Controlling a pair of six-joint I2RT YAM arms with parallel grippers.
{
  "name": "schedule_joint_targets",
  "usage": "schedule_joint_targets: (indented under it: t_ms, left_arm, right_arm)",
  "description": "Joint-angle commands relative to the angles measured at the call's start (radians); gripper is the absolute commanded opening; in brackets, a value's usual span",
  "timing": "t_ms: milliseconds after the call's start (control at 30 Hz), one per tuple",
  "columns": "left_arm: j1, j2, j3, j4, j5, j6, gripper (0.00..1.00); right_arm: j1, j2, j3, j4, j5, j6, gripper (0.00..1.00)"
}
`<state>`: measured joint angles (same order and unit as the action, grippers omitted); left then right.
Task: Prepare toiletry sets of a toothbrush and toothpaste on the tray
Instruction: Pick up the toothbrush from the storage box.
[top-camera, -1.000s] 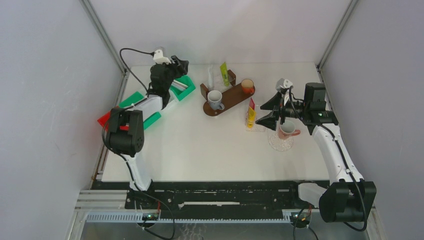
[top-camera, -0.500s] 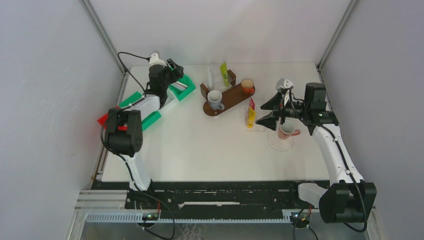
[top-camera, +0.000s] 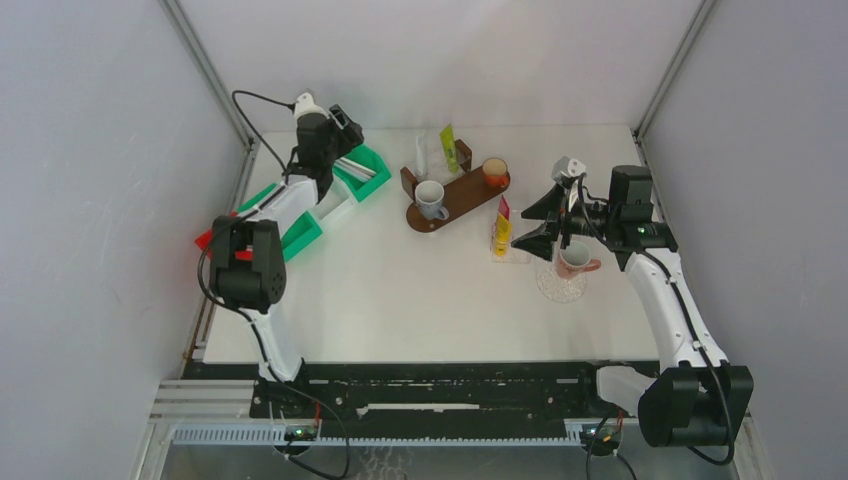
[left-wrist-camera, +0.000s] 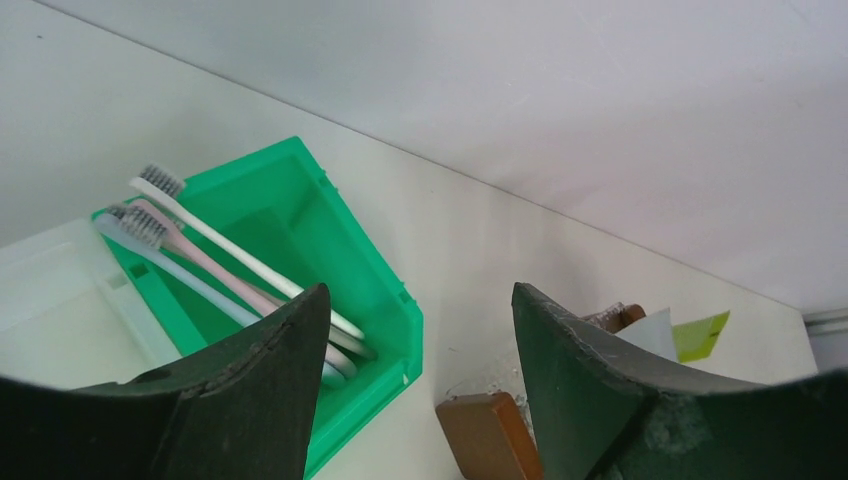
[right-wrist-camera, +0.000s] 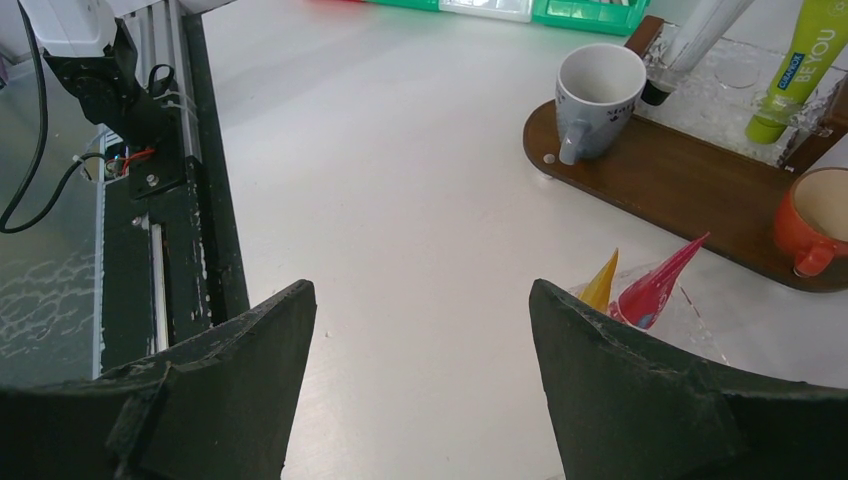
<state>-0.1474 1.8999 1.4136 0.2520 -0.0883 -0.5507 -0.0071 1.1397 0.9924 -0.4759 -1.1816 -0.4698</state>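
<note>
Toothbrushes (left-wrist-camera: 230, 275) wait in the far-left green bin (left-wrist-camera: 290, 190) as the left jaws, open and empty, shift above it, likely to pick one; right jaws also open.

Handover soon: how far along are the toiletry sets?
Done: grey mug and orange cup stand on the tray, a green tube in the clear holder behind it. In hand: nothing; the open left gripper hovers near the toothbrushes in the green bin. Left: that mug is empty; red-yellow tubes sit off-tray.

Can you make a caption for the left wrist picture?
Open left end effector hovers near a green plastic bin holding long thin toothbrushes.
</note>
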Motion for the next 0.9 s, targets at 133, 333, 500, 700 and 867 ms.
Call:
schedule_joint_targets:
  t_ms: [133,333,500,700,867]
  left_arm:
    - [-0.032,0.022,0.126,-0.156,-0.156,0.053,0.72]
    - [-0.047,0.041,0.201,-0.264,-0.187,0.102,0.77]
    - [-0.049,0.085,0.266,-0.344,-0.294,0.015,0.76]
    - [-0.056,0.270,0.596,-0.708,-0.396,-0.111,0.47]
    - [-0.063,0.311,0.641,-0.727,-0.374,-0.107,0.39]
  right_arm:
    - [-0.004,-0.023,0.031,0.021,0.006,-0.006,0.86]
    - [0.008,-0.019,0.031,0.026,0.022,0.000,0.86]
    - [0.018,-0.020,0.031,0.029,0.031,0.002,0.86]
    - [0.020,-0.024,0.031,0.028,0.036,0.002,0.86]
    - [0.021,-0.023,0.031,0.028,0.038,0.000,0.86]
